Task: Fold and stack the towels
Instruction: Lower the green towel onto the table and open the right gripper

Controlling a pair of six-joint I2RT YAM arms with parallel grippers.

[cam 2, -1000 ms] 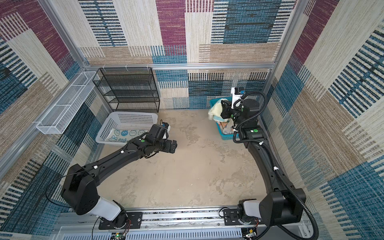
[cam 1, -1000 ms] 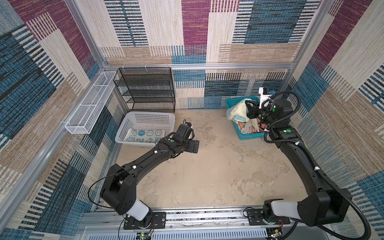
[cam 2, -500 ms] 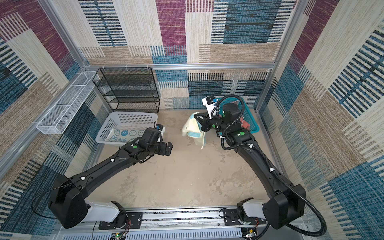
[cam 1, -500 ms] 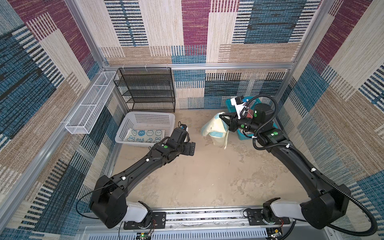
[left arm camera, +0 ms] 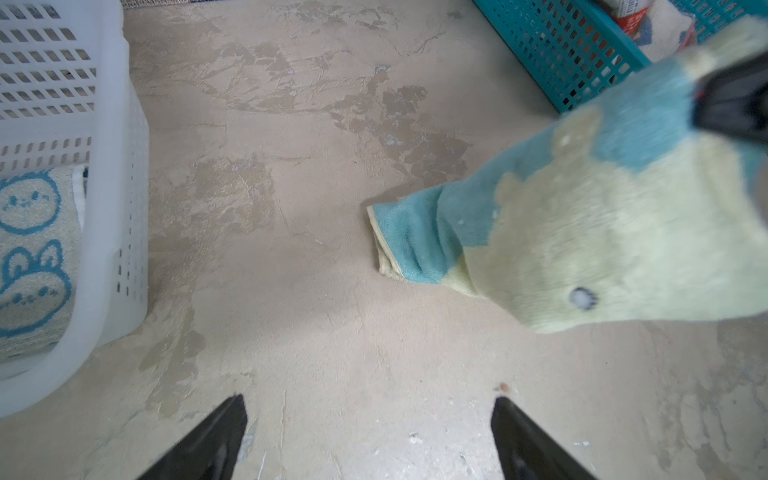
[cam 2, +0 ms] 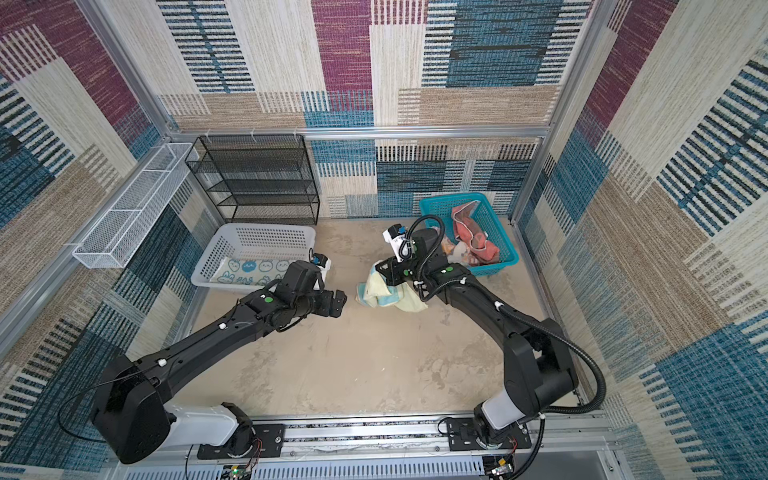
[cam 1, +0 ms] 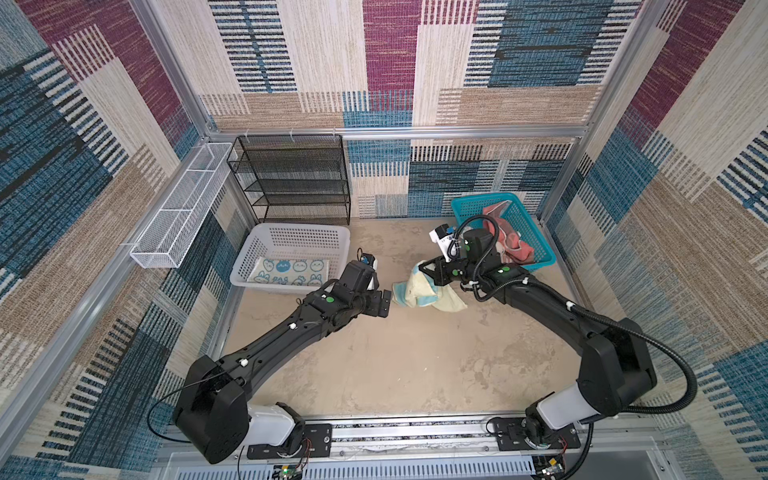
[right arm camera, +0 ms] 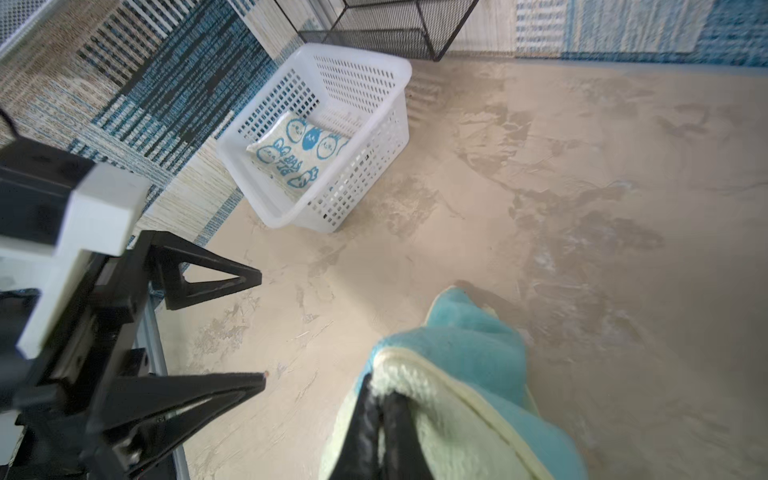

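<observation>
Now I have the right gripper (cam 1: 424, 271) clenched on an edge of the pale yellow towel (cam 1: 430, 295). The towel's lower end rests on the table (cam 1: 415, 365) toward twelve o'clock. The left gripper (cam 1: 385, 303) is just beside it at nine o'clock, jaws spread and empty. A blue-face towel (cam 1: 291, 271) lies in the white basket (cam 1: 299, 239) at ten o'clock. I judge this the laying-out step. Next, the left gripper should take a free corner so I can spread the towel flat.

Beyond wide-set left pincer (left arm camera: 369, 398), yellow-teal towel (left arm camera: 582, 232)
</observation>
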